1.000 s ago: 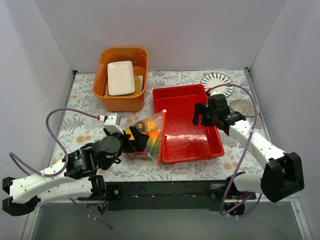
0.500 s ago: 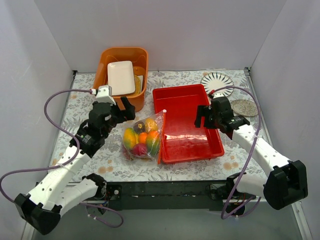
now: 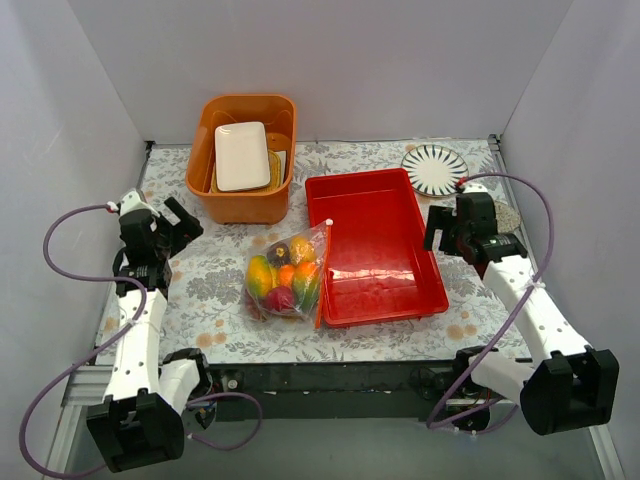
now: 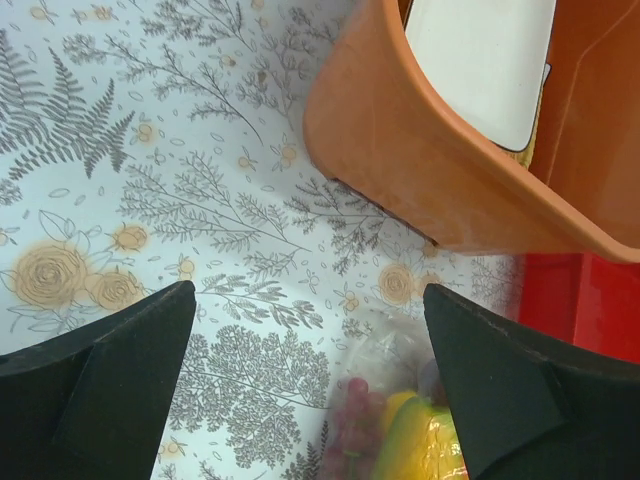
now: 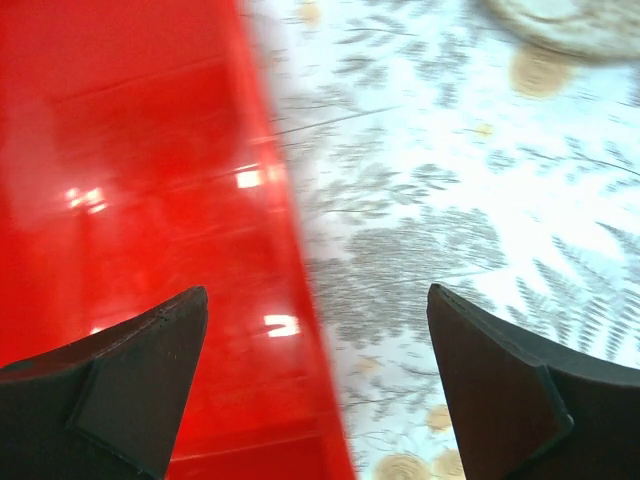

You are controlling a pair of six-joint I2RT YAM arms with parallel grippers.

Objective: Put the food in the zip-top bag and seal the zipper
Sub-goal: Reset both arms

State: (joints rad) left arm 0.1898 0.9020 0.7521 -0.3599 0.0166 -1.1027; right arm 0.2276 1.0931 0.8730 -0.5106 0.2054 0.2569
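Observation:
The clear zip-top bag (image 3: 288,278) lies on the table left of the red tray, holding the food: a mango (image 3: 261,274), an orange (image 3: 286,274), a dark purple ball (image 3: 279,252) and a dark red grape bunch (image 3: 280,298). Its orange-red zipper (image 3: 323,270) runs along the tray's side. My left gripper (image 3: 180,222) is open and empty at the far left, apart from the bag. The left wrist view shows the bag (image 4: 400,435) low between the jaws of that gripper (image 4: 310,400). My right gripper (image 3: 437,230) is open and empty at the tray's right edge, as its wrist view (image 5: 320,390) shows.
The red tray (image 3: 375,290) sits mid-table and also shows in the right wrist view (image 5: 150,200). An orange basket (image 3: 245,205) with a white dish (image 3: 242,155) stands at the back left. A striped plate (image 3: 434,168) and a speckled coaster (image 5: 560,20) are at the back right.
My left arm has let go of the bag and swung back to the far left. My right arm has moved right, off the tray. The bag now lies alone.

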